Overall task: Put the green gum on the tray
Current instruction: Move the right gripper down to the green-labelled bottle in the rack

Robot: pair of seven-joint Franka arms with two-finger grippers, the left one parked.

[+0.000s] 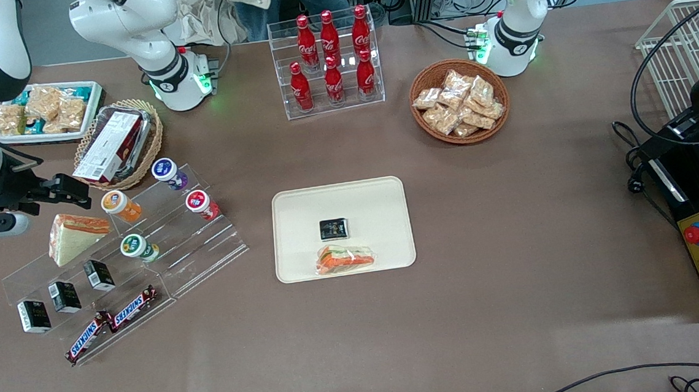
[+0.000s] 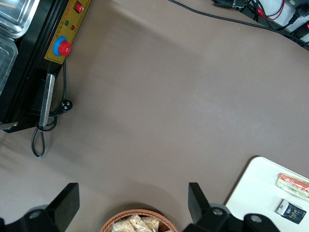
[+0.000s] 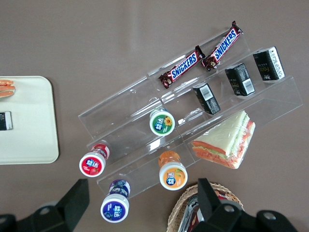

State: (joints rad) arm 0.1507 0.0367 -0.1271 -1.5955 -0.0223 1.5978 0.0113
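Brown tabletop all around, and we start at the gripper (image 1: 75,192), hanging above the working arm's end of the table with its two black fingers (image 3: 77,198) spread wide and nothing between them. It hovers over by the wicker basket (image 1: 152,145) holding a boxed snack, high above the top step of the clear acrylic stepped stand (image 1: 205,249).

On that stand we see four little bottles. The green gum (image 1: 138,246) sits upright on a middle step, well clear of the fingers, its green-ringed white lid (image 3: 161,122) facing up in the wrist view. The orange-lidded bottle (image 1: 119,203) stands one step higher, closest to the gripper; the purple-lidded bottle (image 1: 167,171) and red-lidded bottle (image 1: 200,203) stand farther along the stand toward the tray. A wrapped sandwich wedge (image 1: 72,237) leans beside the orange one, three small black boxes (image 1: 65,296) line a lower step, and two Snickers bars (image 1: 112,323) lie on the bottom step.

Out from the stand, toward the table's middle, lies the cream tray (image 1: 301,211), carrying a small black packet (image 1: 333,228) and a wrapped sandwich (image 1: 345,259).
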